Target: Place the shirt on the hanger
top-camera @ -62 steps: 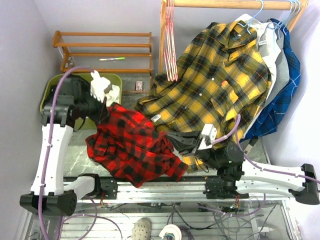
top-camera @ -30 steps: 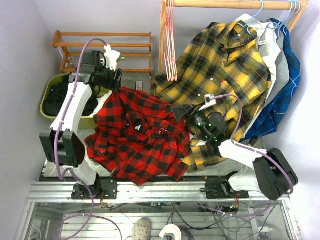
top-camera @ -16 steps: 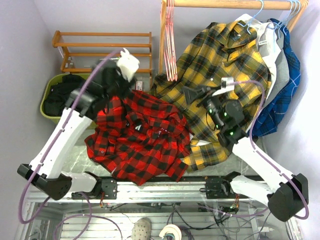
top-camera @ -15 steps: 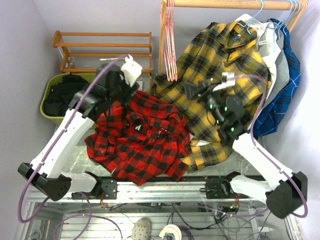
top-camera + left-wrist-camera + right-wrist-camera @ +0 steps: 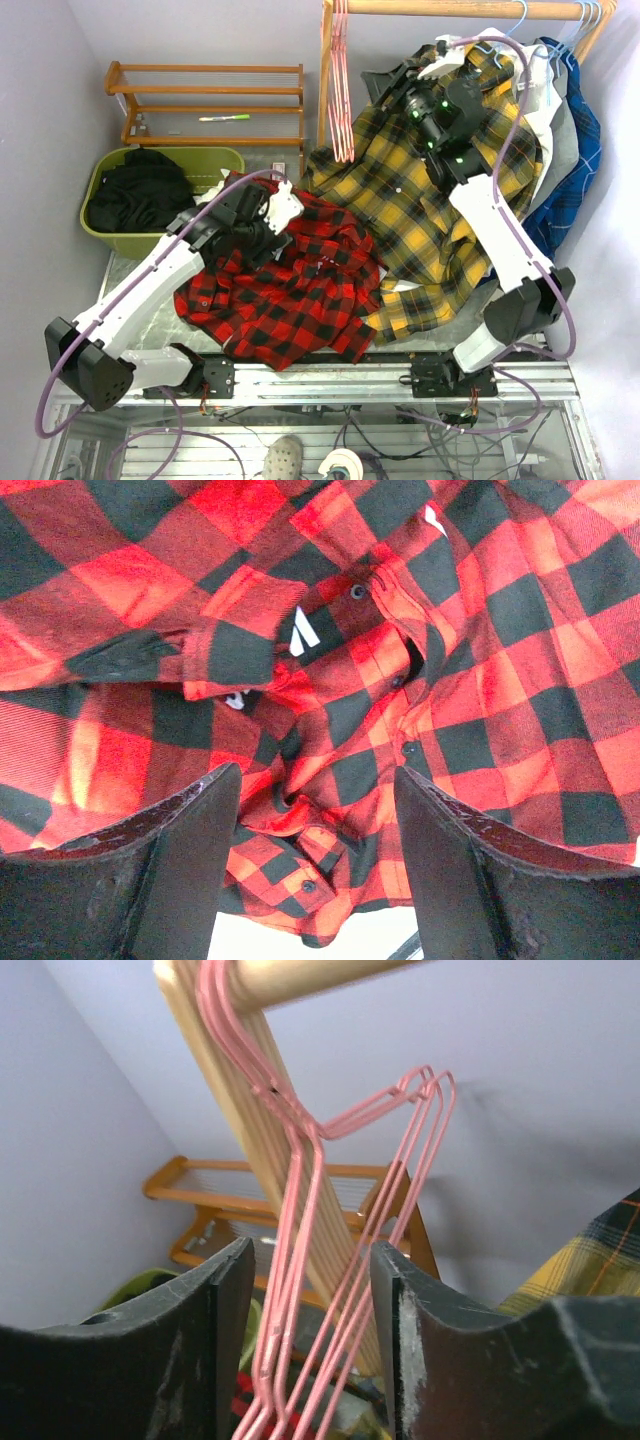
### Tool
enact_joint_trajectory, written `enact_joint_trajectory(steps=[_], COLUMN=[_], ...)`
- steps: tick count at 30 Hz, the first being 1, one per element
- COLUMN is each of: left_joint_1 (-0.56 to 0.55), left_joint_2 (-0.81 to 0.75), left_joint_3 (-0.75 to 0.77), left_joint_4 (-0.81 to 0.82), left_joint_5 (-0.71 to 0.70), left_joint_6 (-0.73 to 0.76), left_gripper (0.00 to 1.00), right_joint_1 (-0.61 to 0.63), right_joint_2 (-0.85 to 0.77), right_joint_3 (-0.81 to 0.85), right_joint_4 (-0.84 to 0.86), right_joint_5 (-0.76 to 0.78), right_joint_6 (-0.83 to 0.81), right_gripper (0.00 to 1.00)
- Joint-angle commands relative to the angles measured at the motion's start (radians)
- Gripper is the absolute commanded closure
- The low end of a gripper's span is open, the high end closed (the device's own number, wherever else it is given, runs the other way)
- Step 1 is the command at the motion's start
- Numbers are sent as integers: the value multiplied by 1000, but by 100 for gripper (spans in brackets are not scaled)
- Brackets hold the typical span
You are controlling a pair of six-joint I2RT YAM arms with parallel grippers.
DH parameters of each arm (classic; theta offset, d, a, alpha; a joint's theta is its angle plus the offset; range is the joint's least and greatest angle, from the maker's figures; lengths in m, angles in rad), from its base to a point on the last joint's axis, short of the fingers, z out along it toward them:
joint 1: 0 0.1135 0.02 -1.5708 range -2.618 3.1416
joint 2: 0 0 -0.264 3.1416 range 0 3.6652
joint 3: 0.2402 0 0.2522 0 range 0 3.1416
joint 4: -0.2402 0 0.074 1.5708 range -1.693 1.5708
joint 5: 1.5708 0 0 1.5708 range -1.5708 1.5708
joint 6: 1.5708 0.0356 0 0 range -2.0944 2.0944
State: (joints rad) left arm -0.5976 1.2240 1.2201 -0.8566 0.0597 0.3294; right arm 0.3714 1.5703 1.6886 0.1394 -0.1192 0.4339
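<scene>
From above, the right gripper has climbed off the yellow shirt to just under the wooden rail, beside the hanger. The shirt lies spread well below the rail, and the left gripper has lowered over it.

The left wrist view shows the left gripper with fingers apart above the shirt and its button placket, holding nothing.

In the right wrist view, the right gripper is spread, with the hanger between the fingers, one of several bunched together on the rail. Fetching it probably comes next.
</scene>
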Motion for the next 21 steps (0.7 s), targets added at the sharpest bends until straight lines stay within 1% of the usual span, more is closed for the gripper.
enact_joint_trajectory(steps=[1,3,6,11,15,18,21], left_joint_1=[-38,-77,-129,-140,-140,-140,-138], left_joint_2=[5,11,30,75,93,77,62], left_joint_3=[-43,-86,-138,-165,-210,-238,-247], left_joint_4=[62,89,153,258,354,410,407], left_joint_5=[-7,-52,-149,-257,-364,-449,-464], left_joint_6=[-14,10,22,17,4,2,-1], left_gripper=[26,27,29,30,31,33,34], right_joint_1=[-8,-9,-9,-9,-11,-12,-14], right_joint_2=[63,55,32,-2,8,17,30], right_joint_3=[49,23,-45,-106,-79,-62,-43], right_joint_4=[-54,-24,35,56,22,6,-9], right_joint_5=[-33,-28,-14,32,47,27,-15], right_joint_6=[31,42,54,27,4,11,20], right_gripper=[45,42,41,36,34,31,29])
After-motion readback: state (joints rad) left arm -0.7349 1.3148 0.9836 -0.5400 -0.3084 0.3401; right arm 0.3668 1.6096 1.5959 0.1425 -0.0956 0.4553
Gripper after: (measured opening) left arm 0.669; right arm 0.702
